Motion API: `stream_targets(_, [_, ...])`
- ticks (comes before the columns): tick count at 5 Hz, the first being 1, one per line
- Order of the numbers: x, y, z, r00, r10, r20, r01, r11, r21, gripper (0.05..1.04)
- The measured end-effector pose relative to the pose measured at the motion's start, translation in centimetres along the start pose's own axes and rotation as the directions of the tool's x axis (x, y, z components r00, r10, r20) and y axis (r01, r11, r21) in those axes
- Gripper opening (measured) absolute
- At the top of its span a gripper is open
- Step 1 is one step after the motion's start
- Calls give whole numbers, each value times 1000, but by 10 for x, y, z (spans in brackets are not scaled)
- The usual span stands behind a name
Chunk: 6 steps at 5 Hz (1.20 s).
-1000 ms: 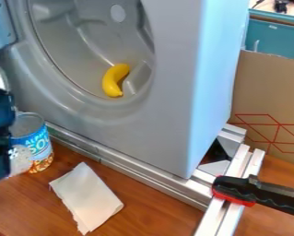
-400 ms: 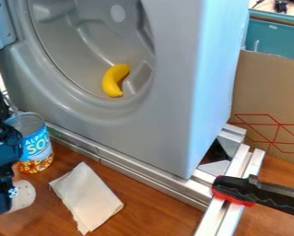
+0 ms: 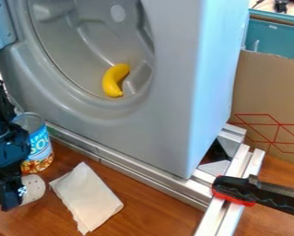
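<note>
At near left, the end effector (image 3: 17,193) is grasping a pale cylinder (image 3: 33,189), seemingly light, firm and best held round its sides.

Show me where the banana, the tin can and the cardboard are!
Banana (image 3: 110,80): camera view, on its curved yellow middle.
Tin can (image 3: 43,148): camera view, on its blue label.
Cardboard (image 3: 266,85): camera view, on the plain brown part above the red lines.

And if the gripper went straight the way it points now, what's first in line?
The gripper points down, so probably the wooden tabletop. Depth is unclear from this angle, so can't say how much gap is left.
</note>
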<state>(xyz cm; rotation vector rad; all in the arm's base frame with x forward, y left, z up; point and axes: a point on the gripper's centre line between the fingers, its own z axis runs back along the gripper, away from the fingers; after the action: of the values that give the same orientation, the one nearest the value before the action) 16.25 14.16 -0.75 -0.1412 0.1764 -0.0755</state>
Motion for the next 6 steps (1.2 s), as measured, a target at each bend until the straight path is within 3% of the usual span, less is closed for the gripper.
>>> stream_targets(1, [9,4,-12,1000,-24,-17,22,997,-71,399])
stream_targets(2, [6,9,-20,997,-7,-72,-3,989,-145,447])
stream_targets(3, [5,9,-20,996,-15,-89,1,988,-152,630])
stream_targets(4, [1,5,-19,995,-24,-100,9,989,-149,823])
stream_targets(5, [-4,0,-11,997,-31,-75,21,992,-125,1007])
stream_targets(6, [-11,-4,20,1000,-24,-4,24,999,-28,1006])
